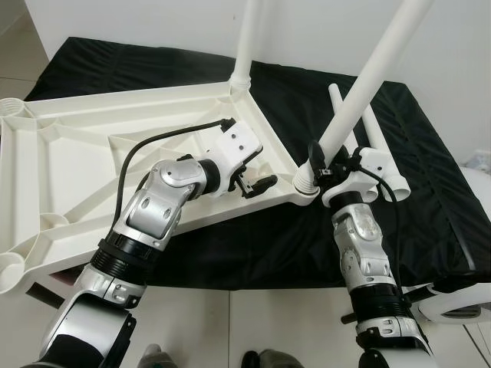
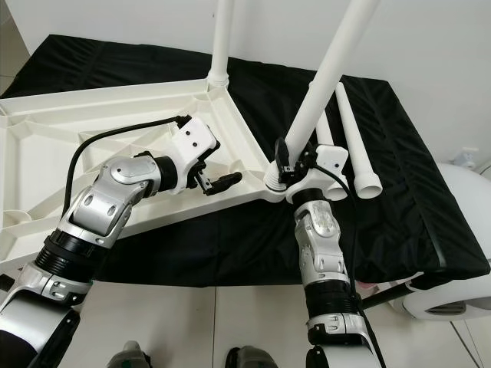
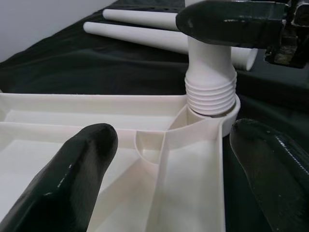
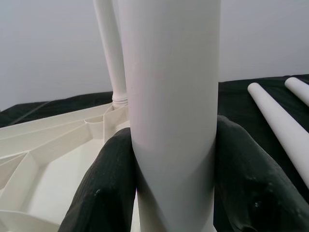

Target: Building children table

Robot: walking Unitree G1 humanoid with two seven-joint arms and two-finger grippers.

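The white plastic tabletop (image 1: 92, 146) lies upside down on a black cloth. One white leg (image 1: 247, 46) stands upright in its far corner. A second leg (image 1: 368, 77) leans in the near right corner socket (image 1: 305, 186), with its threaded end (image 3: 211, 92) showing above the socket. My right gripper (image 1: 328, 162) is shut on this leg just above the socket, its fingers (image 4: 108, 183) pressed on both sides of it. My left gripper (image 1: 259, 185) is open and hovers above the tabletop, short of that socket, with nothing between its fingers (image 3: 72, 169).
Two loose white legs (image 1: 377, 146) lie on the black cloth (image 1: 430, 192) to the right of the tabletop. A white rounded object (image 1: 460, 300) sits on the floor at the lower right. A white wall (image 1: 153, 23) is behind.
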